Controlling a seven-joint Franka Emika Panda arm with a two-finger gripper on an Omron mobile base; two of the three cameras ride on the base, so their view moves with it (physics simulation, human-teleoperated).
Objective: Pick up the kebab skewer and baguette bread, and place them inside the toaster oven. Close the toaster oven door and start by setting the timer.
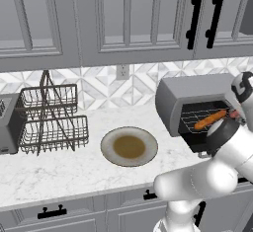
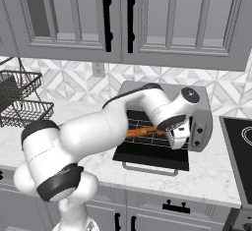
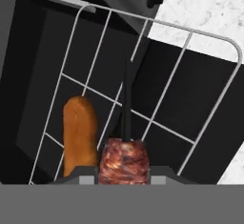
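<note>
i have the gripper (image 3: 123, 179) closed on the kebab skewer (image 3: 124, 160), the meat chunk pinched between the two tips and the dark stick pointing away from me over the wire rack (image 3: 157, 75). holding it at one end lets the free end reach in first, so i judge it can go down flat along the rack wires

the baguette bread (image 3: 78, 135) already lies on the rack just left of the skewer in the hand view, close beside it but i cannot tell if they touch. from the left base view the loaf shows inside the toaster oven (image 1: 190, 95) mouth, lying across the rack

the toaster oven door (image 2: 152, 156) hangs open, folded down flat toward me over the counter (image 1: 74, 169), which is why the hand can come in from above and in front. knobs (image 2: 198, 131) sit on the oven's right edge, near the wrist

the empty plate (image 1: 129, 147) sits well left of the oven, beyond it a wire basket rack (image 1: 52, 120)

my reading: skewer release is the step in hand; door and timer not yet done
</note>
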